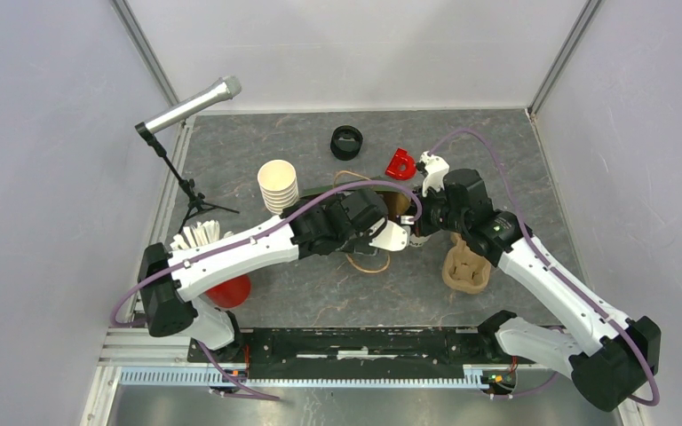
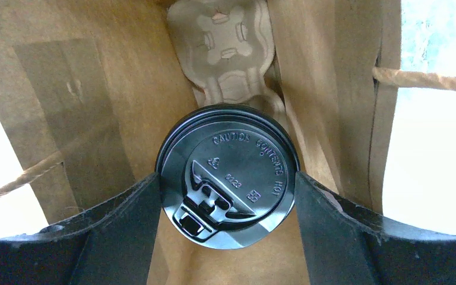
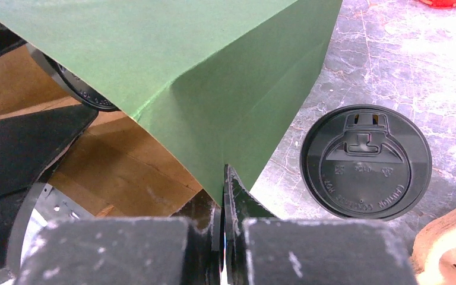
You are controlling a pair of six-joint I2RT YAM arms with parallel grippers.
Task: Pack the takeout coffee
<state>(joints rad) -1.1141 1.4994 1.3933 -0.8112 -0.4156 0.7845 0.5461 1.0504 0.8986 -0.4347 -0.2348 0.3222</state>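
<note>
Cup prob light, soft-walled, crushable: my L gripper holds it wide at rim; R gripper pinched shut on bag.

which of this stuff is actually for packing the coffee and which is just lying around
For the job: lidded cup in the left hand, inside the paper bag; second lidded cup on the table; right hand pinching the bag's edge; pulp carrier in the bag.

Lying about: stack of lidless cups, red cup of white sticks, microphone, black ring, red piece.
</note>
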